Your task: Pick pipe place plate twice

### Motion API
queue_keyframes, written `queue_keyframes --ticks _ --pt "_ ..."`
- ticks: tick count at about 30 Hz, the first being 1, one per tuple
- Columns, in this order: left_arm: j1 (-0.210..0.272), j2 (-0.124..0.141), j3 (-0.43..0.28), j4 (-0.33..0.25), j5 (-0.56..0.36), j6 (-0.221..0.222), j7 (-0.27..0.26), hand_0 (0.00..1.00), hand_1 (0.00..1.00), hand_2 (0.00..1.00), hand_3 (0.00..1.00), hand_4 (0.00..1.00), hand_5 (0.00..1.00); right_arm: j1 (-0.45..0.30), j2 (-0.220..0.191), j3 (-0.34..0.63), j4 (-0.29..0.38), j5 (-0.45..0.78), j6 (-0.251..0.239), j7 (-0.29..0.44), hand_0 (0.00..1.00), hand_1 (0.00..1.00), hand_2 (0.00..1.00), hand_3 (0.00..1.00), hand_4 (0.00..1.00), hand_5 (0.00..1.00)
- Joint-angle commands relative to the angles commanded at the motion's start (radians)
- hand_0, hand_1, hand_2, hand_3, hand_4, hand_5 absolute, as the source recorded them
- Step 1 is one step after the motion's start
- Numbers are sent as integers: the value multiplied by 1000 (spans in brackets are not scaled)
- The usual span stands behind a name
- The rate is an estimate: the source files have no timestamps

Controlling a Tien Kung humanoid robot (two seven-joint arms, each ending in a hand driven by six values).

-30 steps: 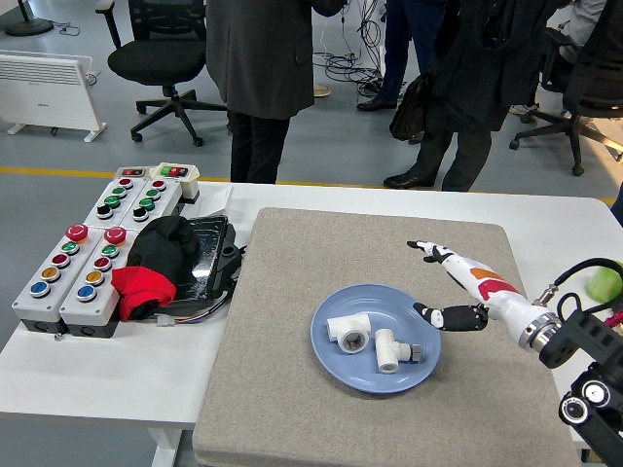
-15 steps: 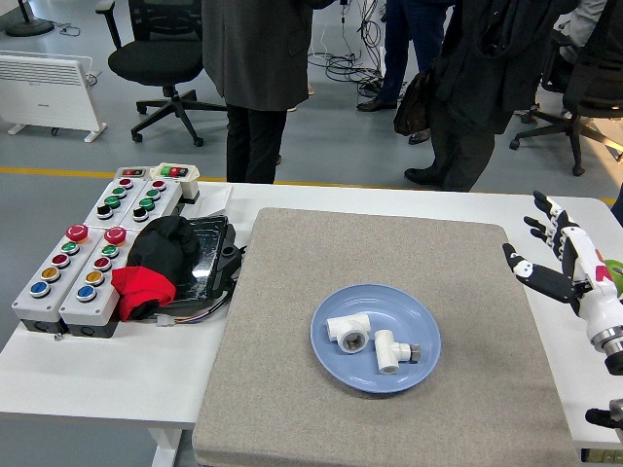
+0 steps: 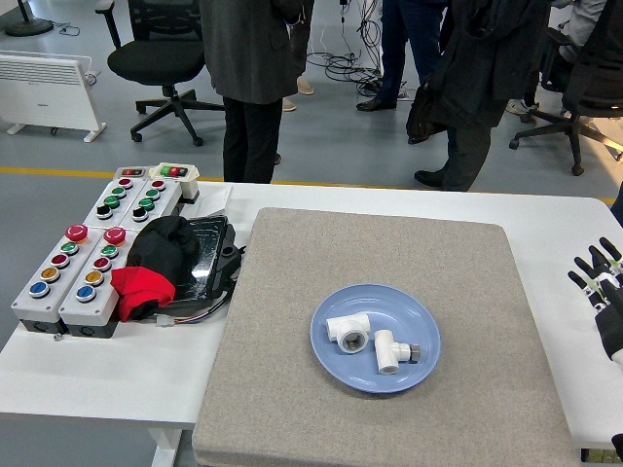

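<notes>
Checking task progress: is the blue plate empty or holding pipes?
Holding pipes: two white pipe fittings lie side by side on the blue plate. The right robot hand is off at the table's edge, open.

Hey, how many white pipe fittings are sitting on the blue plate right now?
2. One pipe fitting lies left of centre on the blue plate; the second pipe fitting lies just right of it, nearer the plate's middle. None appear elsewhere on the grey mat.
</notes>
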Motion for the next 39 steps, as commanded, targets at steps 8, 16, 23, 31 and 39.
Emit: queue_keyframes --ticks 8,16,23,31,39 --pt "-1 0 -4 0 7 -2 0 722 750 702 649 403 998 -41 6 40 5 -30 11 -19 792 778 822 826 601 512" --pt "-3 0 -2 0 5 -1 -3 723 750 702 648 403 998 -43 11 56 6 -33 15 -24 791 776 819 830 595 511" --pt "-2 -1 -1 0 4 -2 -3 722 750 702 648 403 998 -46 13 60 4 -40 17 -26 791 776 823 846 585 555" --pt "-3 -2 1 0 4 -3 -4 722 750 702 647 402 998 -44 11 71 5 -42 19 -32 791 776 824 847 590 570" --pt "-2 -1 1 0 6 -4 -4 723 750 702 648 402 998 -45 8 85 8 -44 21 -36 793 776 825 845 592 573"
